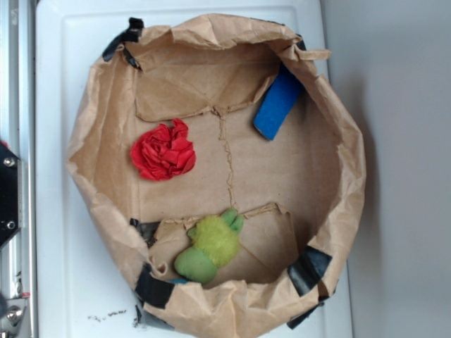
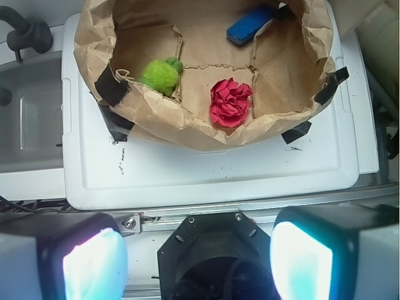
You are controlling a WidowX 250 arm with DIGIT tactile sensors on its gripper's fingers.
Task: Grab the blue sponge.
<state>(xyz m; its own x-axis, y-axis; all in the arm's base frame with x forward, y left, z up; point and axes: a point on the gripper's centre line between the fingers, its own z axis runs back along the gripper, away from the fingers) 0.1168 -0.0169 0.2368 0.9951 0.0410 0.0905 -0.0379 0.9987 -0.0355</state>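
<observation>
Gripper (image 2: 199,253) stood wide open, held nothing, well back from bag (image 1: 95,141), outside its rim. Sponge (image 1: 277,103) lay at far side of bag, leaning against paper wall, well apart from red wad (image 1: 163,150) and green toy (image 1: 208,246). Step in hand: approach. Best judged: carry over rim high, avoid snagging paper, turn fingers (image 2: 94,265) across sponge's short width, descend beside wall, close on middle.

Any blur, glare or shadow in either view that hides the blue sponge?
Exterior view: soft but evenly lit; the bright-blue rectangular foam sponge leans at the crumpled brown paper wall, partly in its shadow. Wrist view: the sponge is sharp; the gripper fingers are blurred and glare cyan-white.
</observation>
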